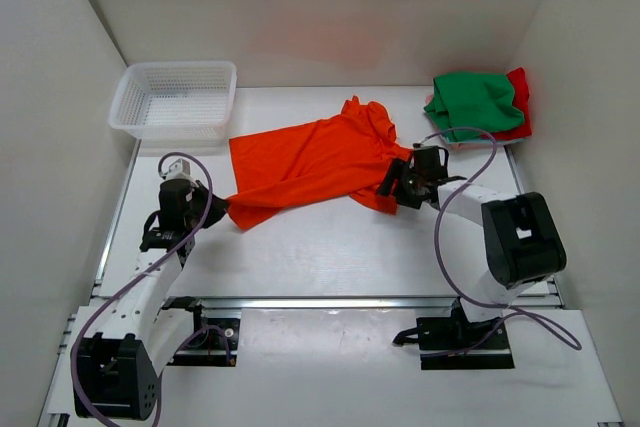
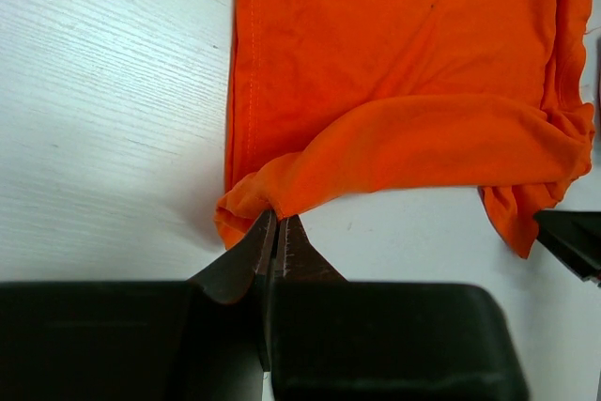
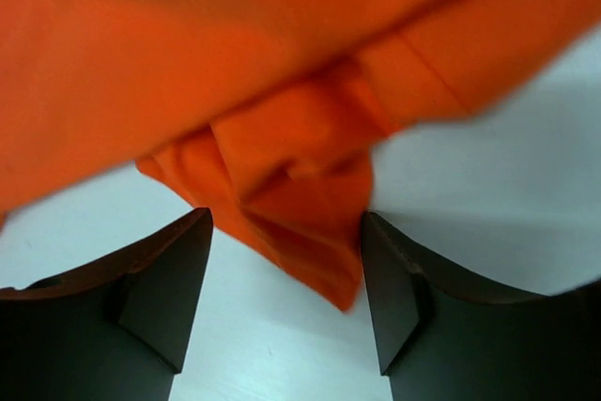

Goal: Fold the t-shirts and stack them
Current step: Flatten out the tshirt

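Note:
The orange t-shirt (image 1: 310, 162) lies spread and rumpled across the middle of the table. My left gripper (image 1: 222, 209) is shut on its near left corner (image 2: 254, 199), the cloth pinched between the fingertips. My right gripper (image 1: 388, 187) is open at the shirt's right end; a bunched fold of orange cloth (image 3: 300, 204) hangs between its spread fingers (image 3: 169, 279), against the right one. A green t-shirt (image 1: 478, 99) lies folded on top of a red t-shirt (image 1: 518, 122) at the back right corner.
A white mesh basket (image 1: 176, 99) stands at the back left. White walls close in the table on three sides. The right gripper's finger shows at the right edge of the left wrist view (image 2: 575, 239).

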